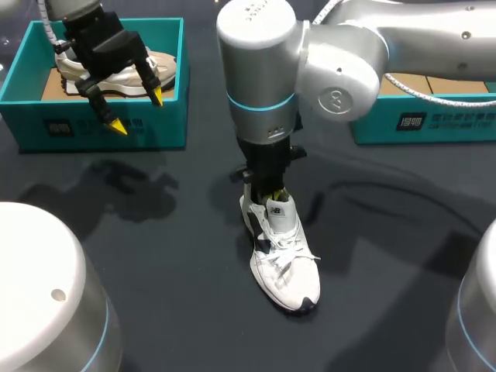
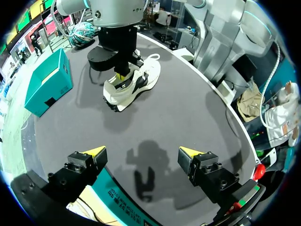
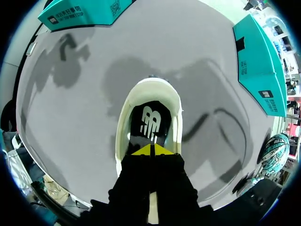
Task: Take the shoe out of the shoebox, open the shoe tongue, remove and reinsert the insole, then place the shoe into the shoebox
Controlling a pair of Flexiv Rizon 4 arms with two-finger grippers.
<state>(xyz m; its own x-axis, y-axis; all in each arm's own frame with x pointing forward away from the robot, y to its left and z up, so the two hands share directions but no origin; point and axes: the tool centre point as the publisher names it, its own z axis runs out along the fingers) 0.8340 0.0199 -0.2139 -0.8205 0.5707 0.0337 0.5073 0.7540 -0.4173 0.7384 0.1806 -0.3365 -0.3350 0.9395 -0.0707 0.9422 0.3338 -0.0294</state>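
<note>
Fingers of right gripper [image 3: 151,149]: pressed together, tips down inside heel opening of white shoe [image 1: 285,260], upright on dark surface [image 1: 155,256]. Fingers of left gripper [image 1: 136,110]: spread, over teal shoebox [image 1: 77,128], well apart from shoe.

Head camera: fixed high behind me, looking down over the dark table [image 1: 155,256], mid-distance. My left wrist camera sits above the shoebox [image 2: 117,197] wall and faces out across the table toward the white shoe [image 2: 134,82]. My right wrist camera looks straight down into that shoe, very close. All three views share the shoe.
</note>
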